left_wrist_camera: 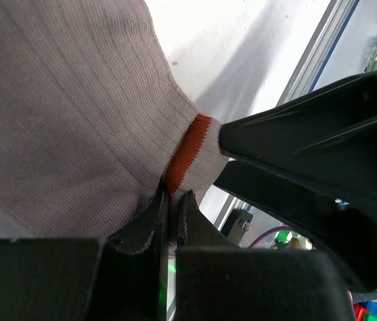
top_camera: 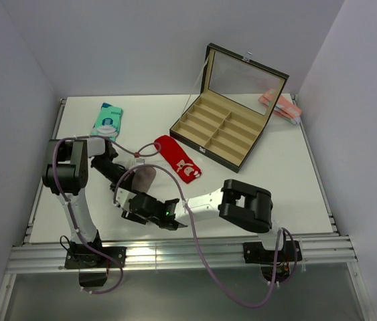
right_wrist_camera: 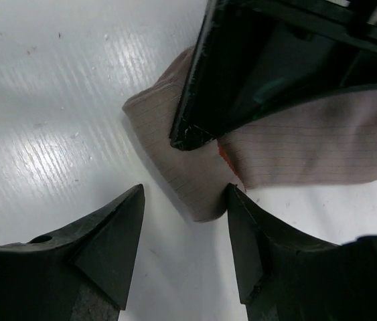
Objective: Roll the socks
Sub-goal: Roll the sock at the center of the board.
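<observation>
One bright red sock [top_camera: 178, 159] with a white emblem lies flat at mid-table, untouched. A second red sock is not in view. A mauve-grey sock [top_camera: 146, 178] with an orange-red band [left_wrist_camera: 189, 150] lies in front of it. My left gripper [top_camera: 130, 180] is shut on this sock's fabric near the band [left_wrist_camera: 173, 200]. My right gripper [top_camera: 124, 202] is open just in front of it. In the right wrist view the sock's folded end [right_wrist_camera: 195, 180] lies at the gap between my fingertips [right_wrist_camera: 185, 200], and the right fingertip [right_wrist_camera: 238, 207] touches it. The left gripper's finger [right_wrist_camera: 242, 80] covers part of the sock.
An open black compartment box [top_camera: 218, 134] with its lid raised stands at back centre-right. A teal sock [top_camera: 107, 119] lies at back left. A pale pink bundle [top_camera: 280, 105] lies at back right. The table's metal front rail [top_camera: 175, 254] runs in front of my grippers.
</observation>
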You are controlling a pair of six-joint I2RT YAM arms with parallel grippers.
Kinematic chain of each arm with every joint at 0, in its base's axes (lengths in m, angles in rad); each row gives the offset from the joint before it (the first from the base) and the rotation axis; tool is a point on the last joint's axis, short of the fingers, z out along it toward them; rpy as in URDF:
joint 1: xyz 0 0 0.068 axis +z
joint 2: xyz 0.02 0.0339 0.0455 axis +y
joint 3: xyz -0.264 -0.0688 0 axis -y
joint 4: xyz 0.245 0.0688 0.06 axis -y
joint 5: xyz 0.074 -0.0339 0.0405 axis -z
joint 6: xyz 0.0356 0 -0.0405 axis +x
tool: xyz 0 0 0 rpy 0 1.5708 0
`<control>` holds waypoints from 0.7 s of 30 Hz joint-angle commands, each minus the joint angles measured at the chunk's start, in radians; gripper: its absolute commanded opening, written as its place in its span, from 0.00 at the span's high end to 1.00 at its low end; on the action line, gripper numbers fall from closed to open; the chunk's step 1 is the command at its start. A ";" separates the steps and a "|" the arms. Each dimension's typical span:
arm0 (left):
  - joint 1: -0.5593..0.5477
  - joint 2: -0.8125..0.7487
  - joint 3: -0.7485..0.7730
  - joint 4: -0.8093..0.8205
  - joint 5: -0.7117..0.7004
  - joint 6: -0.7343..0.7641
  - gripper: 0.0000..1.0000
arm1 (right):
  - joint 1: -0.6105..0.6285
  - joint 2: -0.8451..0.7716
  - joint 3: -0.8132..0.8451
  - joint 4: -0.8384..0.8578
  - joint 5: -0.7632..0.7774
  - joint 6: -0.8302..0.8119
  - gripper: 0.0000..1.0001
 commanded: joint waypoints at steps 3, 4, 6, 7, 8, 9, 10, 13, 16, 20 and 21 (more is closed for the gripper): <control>-0.022 0.061 -0.022 0.224 -0.254 0.069 1.00 | 0.032 0.055 0.089 -0.045 0.081 -0.102 0.40; -0.022 0.064 -0.021 0.221 -0.249 0.070 1.00 | 0.033 0.072 0.102 -0.054 0.084 -0.105 0.40; -0.025 0.066 -0.016 0.210 -0.247 0.075 1.00 | 0.036 0.088 0.111 -0.062 0.096 -0.110 0.40; -0.025 0.067 -0.014 0.205 -0.247 0.075 1.00 | 0.038 0.098 0.114 -0.062 0.101 -0.110 0.42; -0.028 0.067 -0.016 0.201 -0.247 0.081 1.00 | 0.038 0.103 0.113 -0.057 0.108 -0.108 0.43; -0.030 0.069 -0.013 0.198 -0.244 0.082 1.00 | 0.039 0.106 0.111 -0.051 0.123 -0.108 0.45; -0.031 0.069 -0.011 0.184 -0.244 0.084 1.00 | 0.038 0.114 0.109 -0.047 0.130 -0.108 0.51; -0.039 0.072 -0.008 0.162 -0.235 0.096 0.99 | 0.039 0.118 0.100 -0.037 0.130 -0.107 0.71; -0.043 0.055 -0.005 0.173 -0.225 0.095 0.98 | 0.038 0.112 0.106 -0.074 0.082 -0.093 0.78; -0.043 0.001 0.022 0.199 -0.186 0.046 0.87 | 0.038 0.077 0.099 -0.131 0.026 -0.055 0.82; -0.043 -0.021 0.031 0.198 -0.162 0.038 0.86 | 0.038 0.066 0.088 -0.140 0.019 -0.049 0.82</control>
